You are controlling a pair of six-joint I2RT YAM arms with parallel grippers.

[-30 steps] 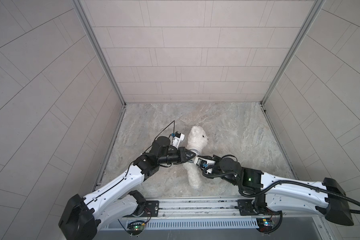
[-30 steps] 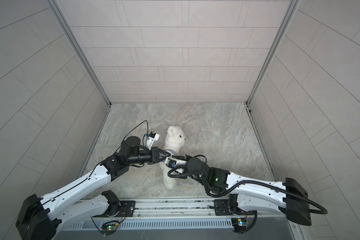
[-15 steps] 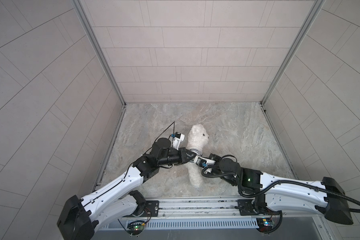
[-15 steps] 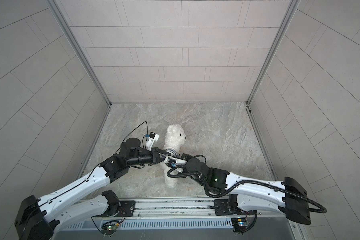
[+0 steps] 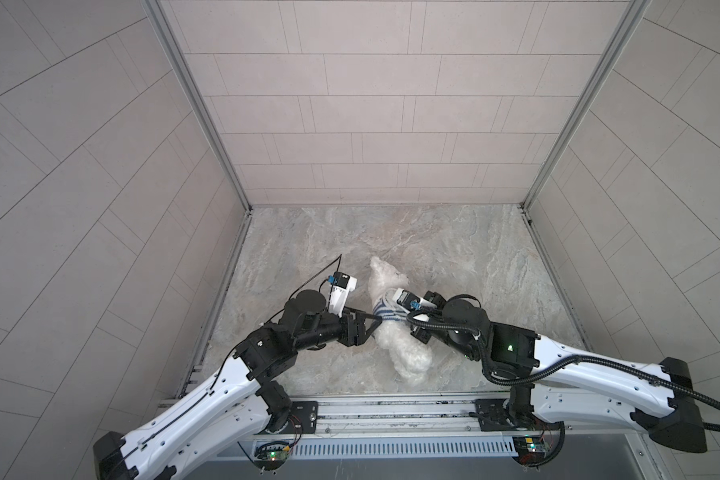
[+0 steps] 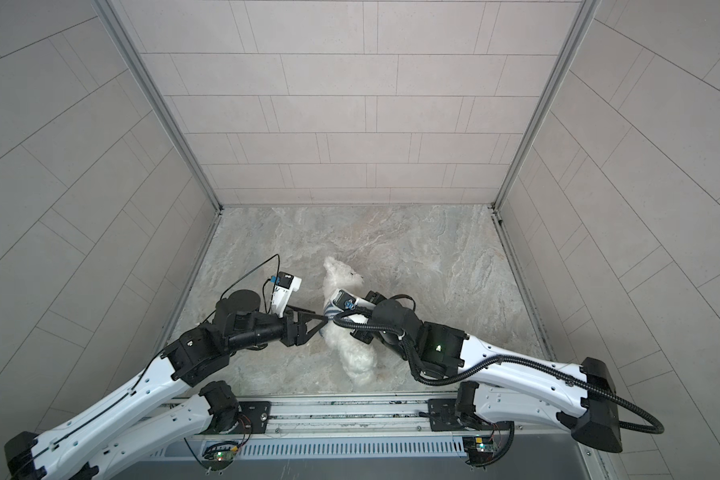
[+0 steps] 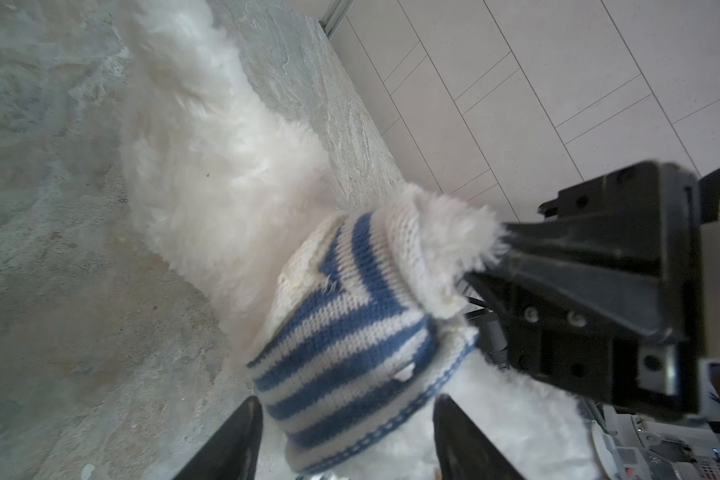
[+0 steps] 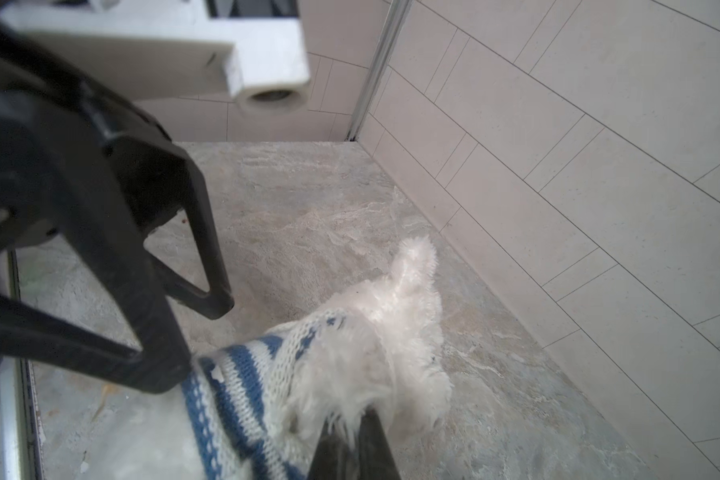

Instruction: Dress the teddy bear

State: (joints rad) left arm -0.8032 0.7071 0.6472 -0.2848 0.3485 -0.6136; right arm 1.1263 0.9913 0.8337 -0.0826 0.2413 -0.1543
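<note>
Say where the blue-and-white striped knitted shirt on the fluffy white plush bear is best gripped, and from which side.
Probably its stitched hem, from the side facing the open left gripper: the shirt sits bunched high on the bear, and that edge lies exposed.

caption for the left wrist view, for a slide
Open left end effector flanks the striped sweater; right end effector pinches the teddy bear by its sleeved paw

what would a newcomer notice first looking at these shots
The fluffy white teddy bear stands out first, lying mid-floor on the marbled surface with a blue-and-white striped shirt bunched around its upper body. Both arms crowd in on it: the left gripper is open astride the shirt's trimmed edge, while the right gripper is shut on the furry paw poking out of a sleeve.
</note>
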